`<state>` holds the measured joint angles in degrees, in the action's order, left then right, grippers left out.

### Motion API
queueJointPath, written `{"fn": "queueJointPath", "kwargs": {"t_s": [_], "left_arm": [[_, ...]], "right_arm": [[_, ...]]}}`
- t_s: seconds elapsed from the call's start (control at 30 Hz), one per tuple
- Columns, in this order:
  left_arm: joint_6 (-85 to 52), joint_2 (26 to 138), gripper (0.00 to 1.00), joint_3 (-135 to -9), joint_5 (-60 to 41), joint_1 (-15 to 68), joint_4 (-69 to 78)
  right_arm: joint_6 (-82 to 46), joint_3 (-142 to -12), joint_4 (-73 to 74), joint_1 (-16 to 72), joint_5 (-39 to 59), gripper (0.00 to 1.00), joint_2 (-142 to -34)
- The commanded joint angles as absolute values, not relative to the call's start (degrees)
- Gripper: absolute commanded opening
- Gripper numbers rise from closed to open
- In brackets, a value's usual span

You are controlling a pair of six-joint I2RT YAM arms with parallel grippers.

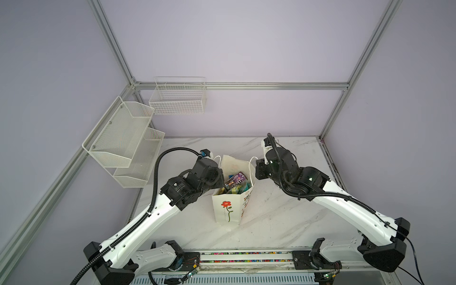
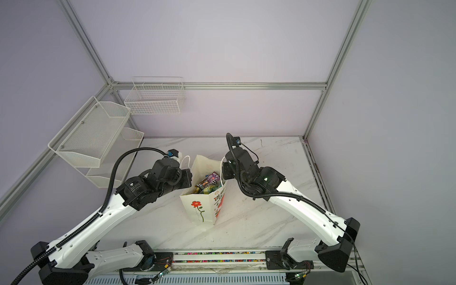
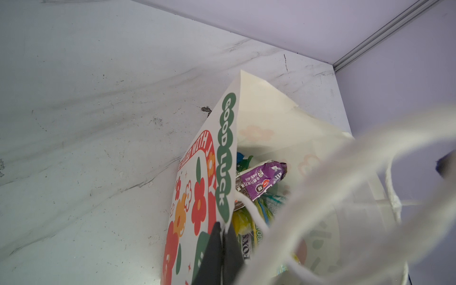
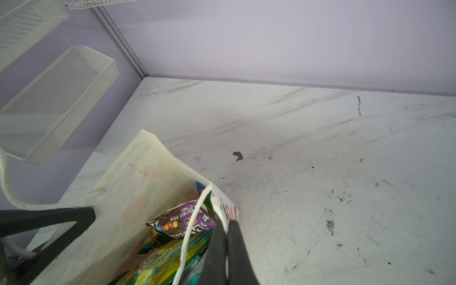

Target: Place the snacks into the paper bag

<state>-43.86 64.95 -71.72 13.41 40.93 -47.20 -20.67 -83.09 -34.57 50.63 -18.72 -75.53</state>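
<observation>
The paper bag (image 1: 229, 209) (image 2: 197, 209) stands upright mid-table, its mouth held wide between both arms. Inside lie the snacks: a brown-purple M&M's packet (image 1: 235, 181) (image 3: 259, 182) (image 4: 182, 219) on top of a green-yellow packet (image 3: 243, 222) (image 4: 167, 261), with a blue scrap behind them. My left gripper (image 3: 223, 237) (image 1: 222, 182) is shut on the bag's left rim, on the printed wall (image 3: 204, 197). Opposite it, my right gripper (image 4: 227, 237) (image 1: 256, 172) is shut on a white cord handle (image 4: 190, 237) on the right side.
Two white mesh shelves (image 1: 123, 138) (image 4: 56, 98) hang on the left wall, close behind the left arm. A white wire basket (image 1: 179, 98) hangs on the back wall. The marble table (image 1: 283, 222) ends at walls with aluminium posts at the back and right.
</observation>
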Motion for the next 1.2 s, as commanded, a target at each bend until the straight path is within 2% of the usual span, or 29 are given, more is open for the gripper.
{"fn": "queueJointPath", "kwargs": {"t_s": [0.0,1.17], "left_arm": [[-43.0,64.5,0.00,-78.7,12.5,40.7,-41.8],[-41.4,74.1,0.00,-85.8,11.0,40.8,-36.9]], "right_arm": [[-19.3,-86.9,-30.2,49.3,-22.4,0.00,-74.2],[-15.1,-90.9,-29.8,37.4,-16.2,0.00,-78.4]]}}
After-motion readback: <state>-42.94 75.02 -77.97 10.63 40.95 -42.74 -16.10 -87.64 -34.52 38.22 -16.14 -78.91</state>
